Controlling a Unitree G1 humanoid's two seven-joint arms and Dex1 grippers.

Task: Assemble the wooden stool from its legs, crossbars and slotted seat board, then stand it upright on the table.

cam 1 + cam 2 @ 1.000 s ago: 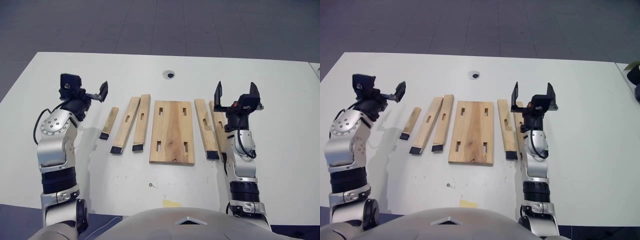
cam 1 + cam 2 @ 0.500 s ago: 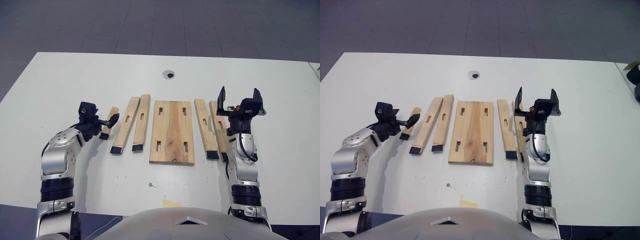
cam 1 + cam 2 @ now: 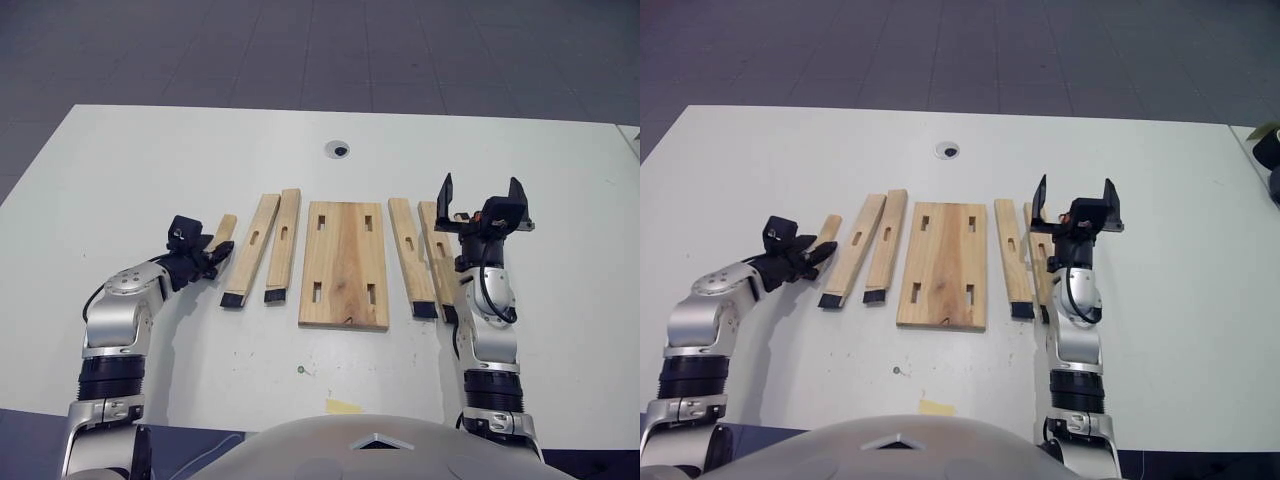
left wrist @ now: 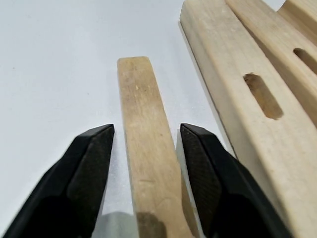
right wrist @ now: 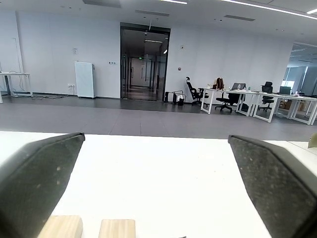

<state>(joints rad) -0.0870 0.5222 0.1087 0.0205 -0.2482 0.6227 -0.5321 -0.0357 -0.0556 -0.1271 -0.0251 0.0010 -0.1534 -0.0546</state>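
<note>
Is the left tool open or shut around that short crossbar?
Open. The left tool straddles the short crossbar, with a visible gap on each side of the wood.

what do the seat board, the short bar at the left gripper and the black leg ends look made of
Seat board: pale unpainted wood, matt, with visible grain streaks.
Short bar: the same bare light wood, with fine grain lines along it.
Black leg ends: matt dark tips, possibly rubber caps or paint; cannot tell which.

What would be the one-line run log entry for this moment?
left gripper: open, astride short wooden bar | right gripper: open, raised by right-side legs | seat board: flat, unassembled
</note>
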